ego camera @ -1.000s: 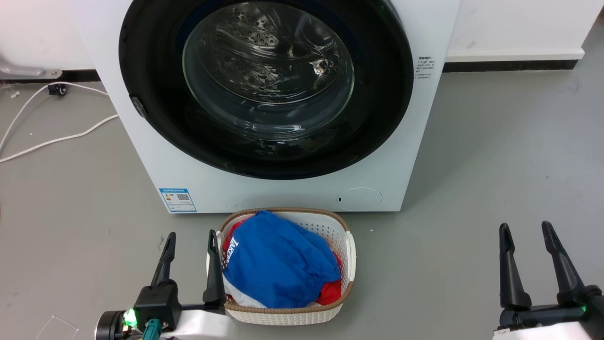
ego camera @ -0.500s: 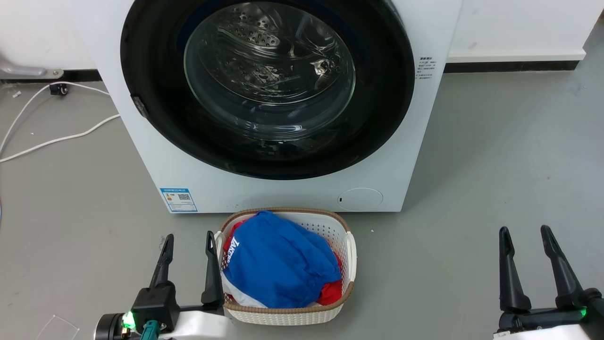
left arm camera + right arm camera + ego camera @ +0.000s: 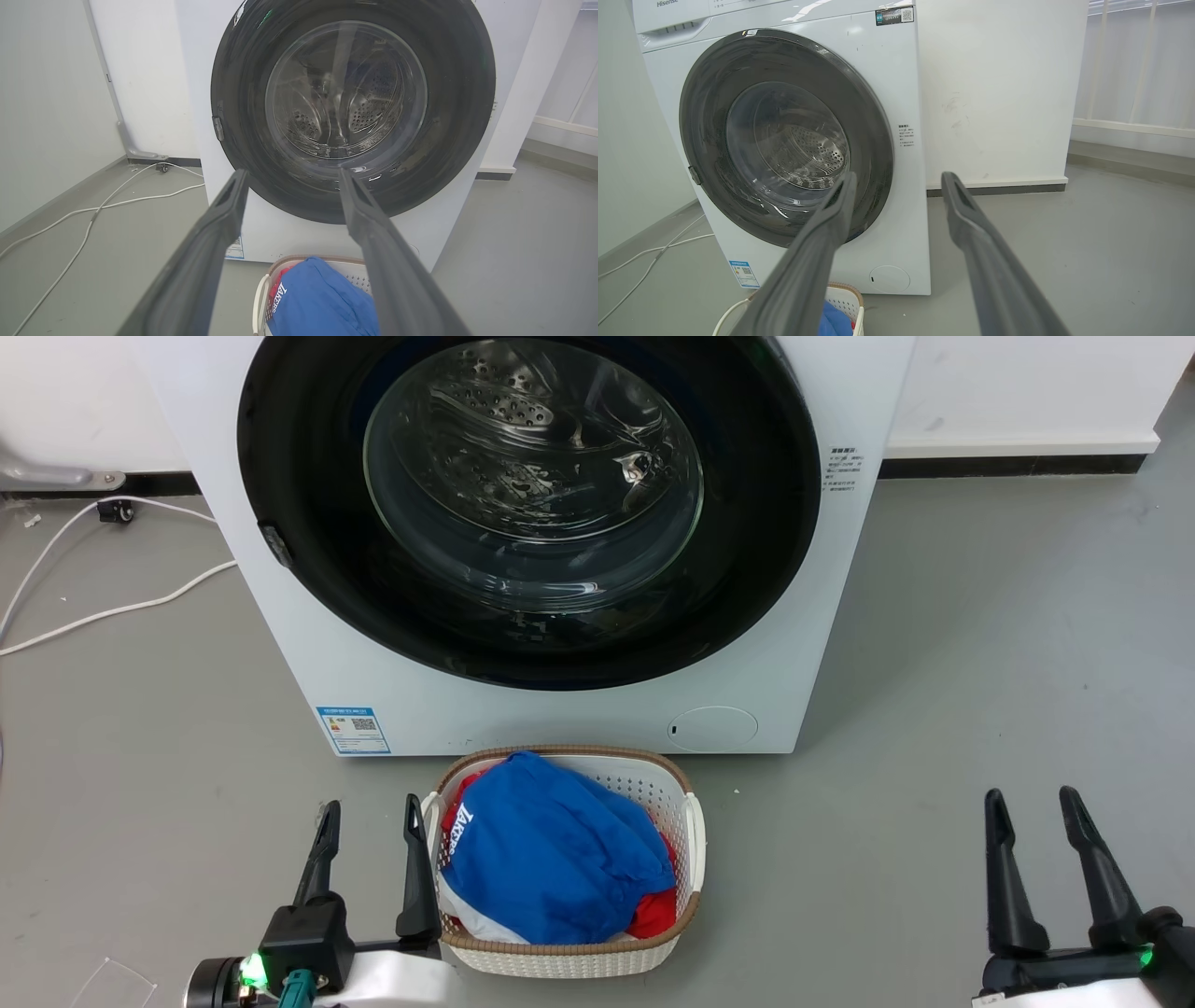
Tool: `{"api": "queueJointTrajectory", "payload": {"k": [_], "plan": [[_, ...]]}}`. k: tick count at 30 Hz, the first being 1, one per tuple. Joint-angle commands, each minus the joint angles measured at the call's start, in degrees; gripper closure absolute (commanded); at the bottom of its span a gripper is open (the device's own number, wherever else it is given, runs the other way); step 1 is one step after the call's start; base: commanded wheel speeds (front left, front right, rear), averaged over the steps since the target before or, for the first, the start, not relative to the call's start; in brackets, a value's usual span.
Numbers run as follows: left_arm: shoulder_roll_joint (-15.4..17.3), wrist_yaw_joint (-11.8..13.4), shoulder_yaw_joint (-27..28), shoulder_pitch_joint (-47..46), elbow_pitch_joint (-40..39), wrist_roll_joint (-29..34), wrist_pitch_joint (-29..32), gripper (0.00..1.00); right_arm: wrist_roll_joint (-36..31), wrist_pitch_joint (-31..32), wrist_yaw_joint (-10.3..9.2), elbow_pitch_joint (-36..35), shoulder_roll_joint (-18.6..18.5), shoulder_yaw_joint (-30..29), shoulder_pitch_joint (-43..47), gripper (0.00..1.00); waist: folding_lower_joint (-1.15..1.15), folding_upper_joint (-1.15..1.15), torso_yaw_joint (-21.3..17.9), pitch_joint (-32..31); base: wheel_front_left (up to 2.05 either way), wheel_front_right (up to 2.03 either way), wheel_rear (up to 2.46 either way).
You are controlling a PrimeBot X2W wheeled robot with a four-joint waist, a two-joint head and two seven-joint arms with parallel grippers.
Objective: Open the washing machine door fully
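Two grippers hang low before the washing machine (image 3: 560, 719), neither touching anything. The left gripper (image 3: 371, 803) has its fingers spread with nothing between them, and the right gripper (image 3: 1030, 793) is likewise parted and empty, well off to the other side. Both point up the head view toward the white front, which looks like a ready posture rather than a reach.

The washing machine door (image 3: 308, 523) sits flush against that front, fully closed, so the opening has not begun. Through its bulging glass the perforated steel drum shows. On the door's rim at the robot's left is a small grey tab (image 3: 274, 546). It is probably the place to hook a finger, though whether it is a catch or part of the hinge cannot be told from here.

A white laundry basket (image 3: 694, 821) stands on the grey floor (image 3: 980, 644) just in front of the machine, heaped with a blue garment (image 3: 551, 859) over something red. It seems parked there for loading once the drum is reachable. It sits below the door's lower edge, so the swing should pass over it, but the left gripper's inner finger is just beside its rim and would have to rise clear first.

White cables (image 3: 103, 611) trail across the floor at the left, away from any likely path
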Motion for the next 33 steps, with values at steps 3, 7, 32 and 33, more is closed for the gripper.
{"api": "queueJointTrajectory", "payload": {"k": [3, 7, 32, 33], "plan": [[-0.1, 0.1, 0.1, 0.6, 0.0, -0.1, -0.2, 0.00, 0.3, -0.1, 0.00, 0.2, 0.0, 0.2, 0.2, 1.00, 0.00, 0.00, 0.0, 0.0, 0.00, 0.00, 0.00], [-0.1, 0.2, 0.0, 0.6, 0.1, -0.2, -0.2, 0.00, 3.8, -0.1, 0.00, 0.3, 0.0, 0.0, -0.1, 1.00, 0.00, 0.00, -0.1, 0.0, 0.00, 0.00, 0.00], [-0.1, 0.3, -0.1, 0.6, 0.4, -0.2, -0.2, 0.00, 82.4, 1.9, 0.00, 3.8, -0.2, 7.2, -0.4, 1.00, 0.00, 0.00, -0.4, -0.1, 0.00, 0.00, 0.00], [-0.1, 0.3, -0.1, 0.5, 0.4, -0.2, -0.2, 0.00, 83.3, 2.9, 0.01, 3.2, -0.5, 7.1, -0.3, 1.00, 0.00, 0.00, -0.3, -0.1, 0.00, 0.00, 0.00]]}}
